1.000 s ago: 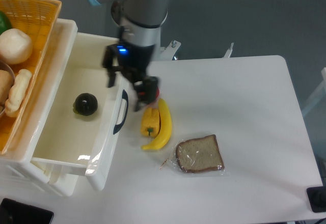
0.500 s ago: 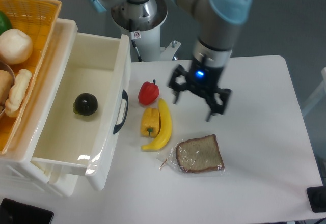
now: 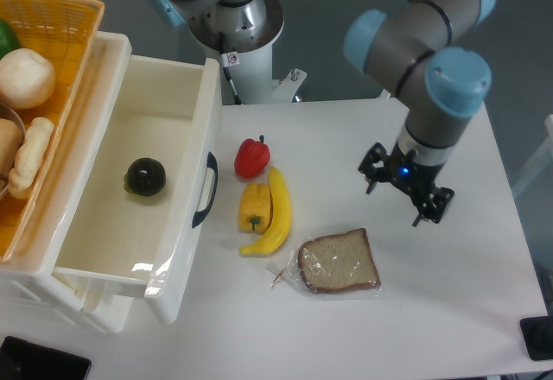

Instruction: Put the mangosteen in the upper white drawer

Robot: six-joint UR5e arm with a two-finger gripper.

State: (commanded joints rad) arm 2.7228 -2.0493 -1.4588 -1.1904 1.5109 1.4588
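Note:
The mangosteen (image 3: 144, 176), small, round and almost black, lies on the floor of the upper white drawer (image 3: 164, 259), which is pulled open at the left with its black curved handle (image 3: 205, 192) facing the table. My gripper (image 3: 399, 201) is open and empty. It hangs over the right half of the table, far from the drawer, just above and to the right of the bread.
A red pepper (image 3: 251, 156), a yellow pepper (image 3: 254, 206) and a banana (image 3: 275, 214) lie beside the drawer front. A wrapped bread slice (image 3: 339, 262) lies below the gripper's left. A yellow wicker basket (image 3: 39, 69) with food stands at the far left. The robot base (image 3: 226, 26) is behind.
The gripper has moved from the drawer's edge rightward across the table to the right side, open and empty. The mangosteen stays in the drawer.

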